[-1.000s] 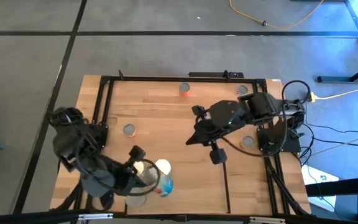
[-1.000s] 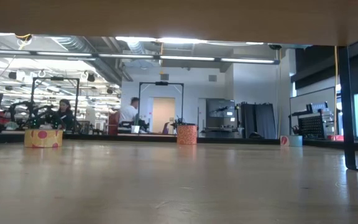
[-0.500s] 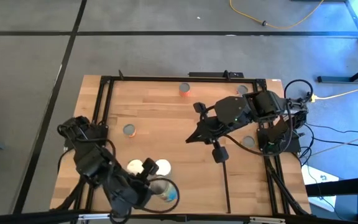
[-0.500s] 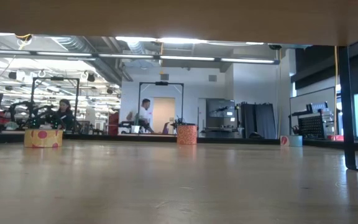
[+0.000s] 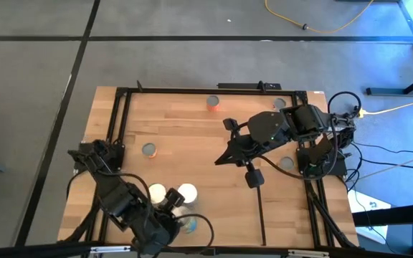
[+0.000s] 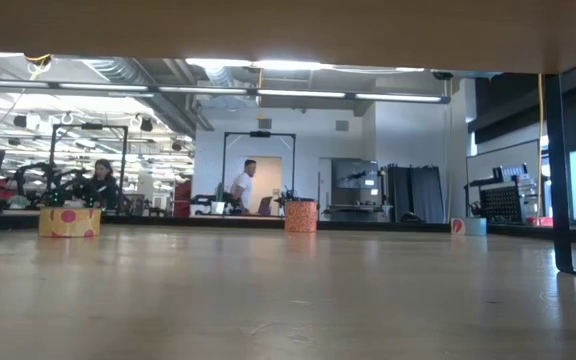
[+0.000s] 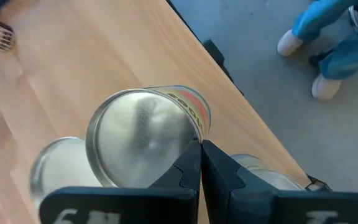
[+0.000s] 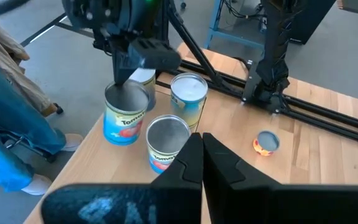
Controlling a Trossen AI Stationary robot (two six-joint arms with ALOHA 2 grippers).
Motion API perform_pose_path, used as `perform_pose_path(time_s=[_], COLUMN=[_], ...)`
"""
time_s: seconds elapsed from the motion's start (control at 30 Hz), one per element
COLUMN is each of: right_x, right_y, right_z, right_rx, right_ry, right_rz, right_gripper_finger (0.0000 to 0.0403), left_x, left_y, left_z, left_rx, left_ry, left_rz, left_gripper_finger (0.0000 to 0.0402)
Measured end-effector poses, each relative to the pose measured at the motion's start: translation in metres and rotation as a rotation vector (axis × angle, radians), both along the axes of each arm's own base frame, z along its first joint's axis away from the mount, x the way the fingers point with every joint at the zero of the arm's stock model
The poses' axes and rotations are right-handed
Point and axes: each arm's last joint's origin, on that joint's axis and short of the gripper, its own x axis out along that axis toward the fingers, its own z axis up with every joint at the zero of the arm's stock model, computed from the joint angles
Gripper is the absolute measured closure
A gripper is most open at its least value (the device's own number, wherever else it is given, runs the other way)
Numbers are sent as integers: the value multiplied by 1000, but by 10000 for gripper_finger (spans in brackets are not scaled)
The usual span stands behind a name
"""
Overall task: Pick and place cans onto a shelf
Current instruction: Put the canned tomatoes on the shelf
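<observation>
A blue-labelled can (image 8: 123,118) with a silver top (image 7: 142,137) stands upright near the near edge of the shelf (image 5: 228,215), the light-wood panel along the table's near side. My left gripper (image 7: 201,146) is shut on it and shows from outside in the right wrist view (image 8: 127,87). Two more cans (image 5: 156,192) (image 5: 187,192) stand right behind it. My right gripper (image 8: 201,149) hangs shut and empty over the table's middle (image 5: 218,163). My left gripper pinches the can's top rim (image 7: 196,132) between its two fingers, one over the lid and one outside the wall. The fingers slant down from above. The can sits upright; whether its bottom rests on the shelf I cannot tell.
Single cans stand on the table at the left (image 5: 148,150), far middle (image 5: 213,102), far right (image 5: 280,104) and right (image 5: 286,163). A black bar (image 5: 262,215) runs along the shelf's right side. A person's legs (image 7: 334,43) stand on the floor just past the near edge.
My left gripper has gone down and toward the table's near edge, tipping steeper, still shut on the blue-labelled can. The can has come from in front of the two white-topped cans to just nearer the edge, and now stands upright.
</observation>
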Motion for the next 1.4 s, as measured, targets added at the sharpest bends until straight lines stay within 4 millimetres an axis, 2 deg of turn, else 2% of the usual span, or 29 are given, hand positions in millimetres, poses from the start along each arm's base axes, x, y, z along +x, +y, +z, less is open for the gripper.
perform_pose_path(time_s=[0.27,1.4], right_x=[0,0], right_y=[0,0], right_z=[0,0], right_rx=[0,-13], right_ry=[1,-3], right_rz=[0,8], right_gripper_finger=[402,402], left_x=[5,15], left_y=[-6,-4], left_z=[-11,-16], left_rx=[-7,-14], left_ry=[54,67], left_rz=[-16,9], left_gripper_finger=[401,401])
